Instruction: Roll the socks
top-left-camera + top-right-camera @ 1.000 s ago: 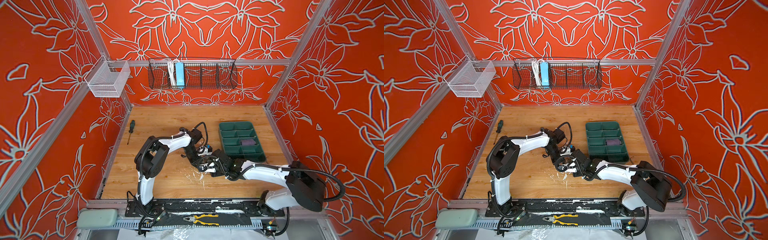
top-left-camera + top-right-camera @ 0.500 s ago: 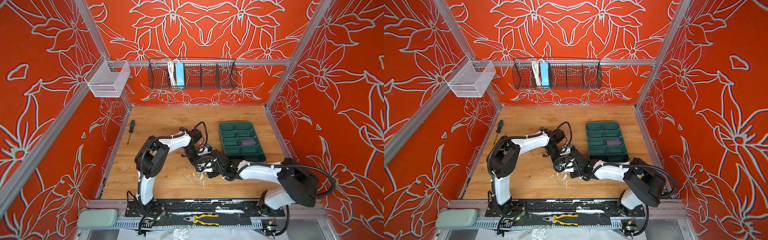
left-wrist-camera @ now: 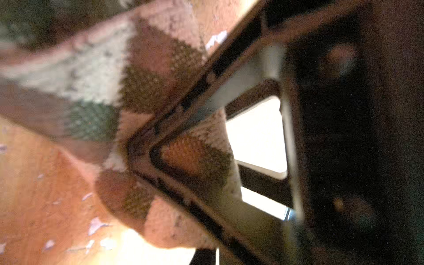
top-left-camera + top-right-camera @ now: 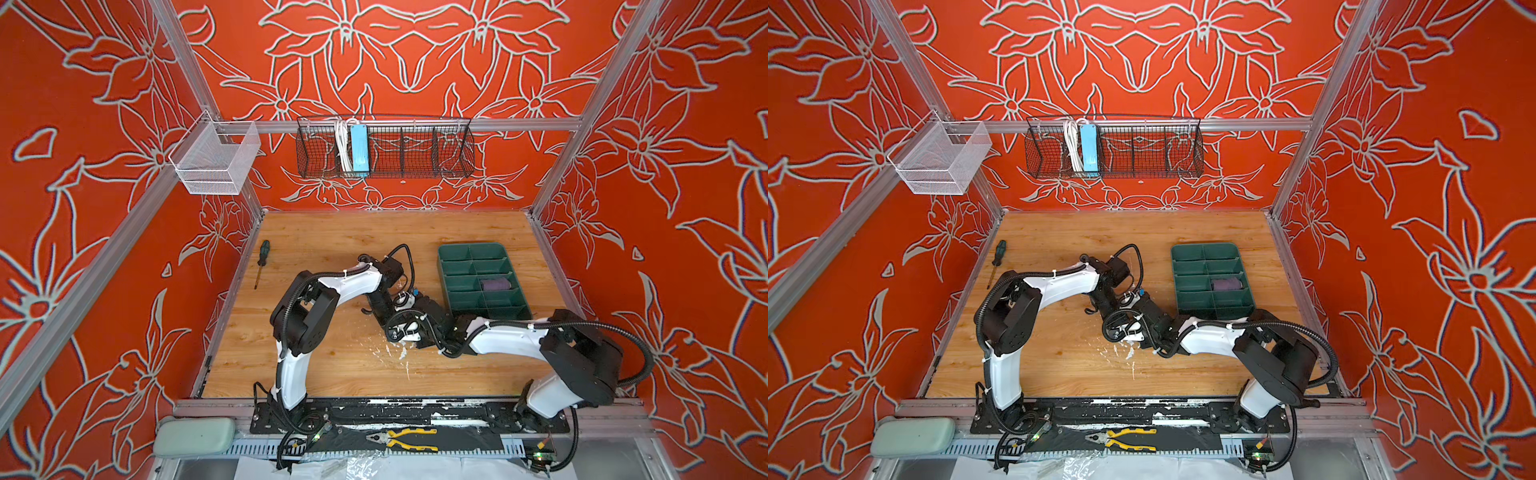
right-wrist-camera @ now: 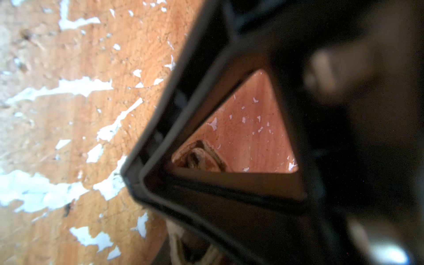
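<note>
Purple sock sits rolled in the tray; argyle sock looks unfinished, pinched in closed left tool, right tool unclear.

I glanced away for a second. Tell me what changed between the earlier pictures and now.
The right arm swung inward, bringing the right pincer leftward, closer to the left pincer, which stays shut on the argyle sock. Whether the right one has gripped anything is hidden. Unchanged: left arm, purple sock in the green tray, screwdriver.
</note>
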You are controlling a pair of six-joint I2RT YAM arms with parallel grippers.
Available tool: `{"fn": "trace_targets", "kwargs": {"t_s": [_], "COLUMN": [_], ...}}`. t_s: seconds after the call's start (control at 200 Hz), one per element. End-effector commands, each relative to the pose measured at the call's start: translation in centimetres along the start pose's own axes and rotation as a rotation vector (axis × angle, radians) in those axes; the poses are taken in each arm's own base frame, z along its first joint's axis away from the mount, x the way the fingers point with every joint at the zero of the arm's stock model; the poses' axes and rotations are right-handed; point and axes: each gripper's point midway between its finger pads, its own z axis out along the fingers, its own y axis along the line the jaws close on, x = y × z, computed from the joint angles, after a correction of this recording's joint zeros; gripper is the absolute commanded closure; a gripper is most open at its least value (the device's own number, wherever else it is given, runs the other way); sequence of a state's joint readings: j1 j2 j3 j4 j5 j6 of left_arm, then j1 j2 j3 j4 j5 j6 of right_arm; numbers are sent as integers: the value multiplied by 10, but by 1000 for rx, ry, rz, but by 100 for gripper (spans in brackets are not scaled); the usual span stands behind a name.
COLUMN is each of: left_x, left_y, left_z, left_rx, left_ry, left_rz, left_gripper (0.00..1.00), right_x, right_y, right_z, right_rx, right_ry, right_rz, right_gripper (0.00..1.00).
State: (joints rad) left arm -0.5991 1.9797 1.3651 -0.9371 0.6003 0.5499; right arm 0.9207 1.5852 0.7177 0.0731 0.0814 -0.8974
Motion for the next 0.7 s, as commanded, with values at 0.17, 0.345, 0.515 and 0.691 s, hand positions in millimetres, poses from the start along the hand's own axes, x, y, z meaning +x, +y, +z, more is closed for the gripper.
{"fn": "trace_targets", "kwargs": {"t_s": [0.17,0.345,0.515,0.691], "left_x": [-10,-3,4,26], "left_y": [-22,-19,2,16], "left_z": [-28,-47,-98,-187], "left_rx": [-22,-122,-415,-824], "left_ry": [-72,-122,-305,-546], "left_rz": [34,-9,-71,-202], "left_gripper": [73,72,72,63], "right_x": [29,40,46,46], "right_y": [50,53,59,65], "right_z": [-2,-10,-15,-22], "right_rx": [-254,-304,-332,-375], "right_ry": [151,244,285,291], "right_rz": [49,78,106,114], "right_gripper": [76,86,96,100]}}
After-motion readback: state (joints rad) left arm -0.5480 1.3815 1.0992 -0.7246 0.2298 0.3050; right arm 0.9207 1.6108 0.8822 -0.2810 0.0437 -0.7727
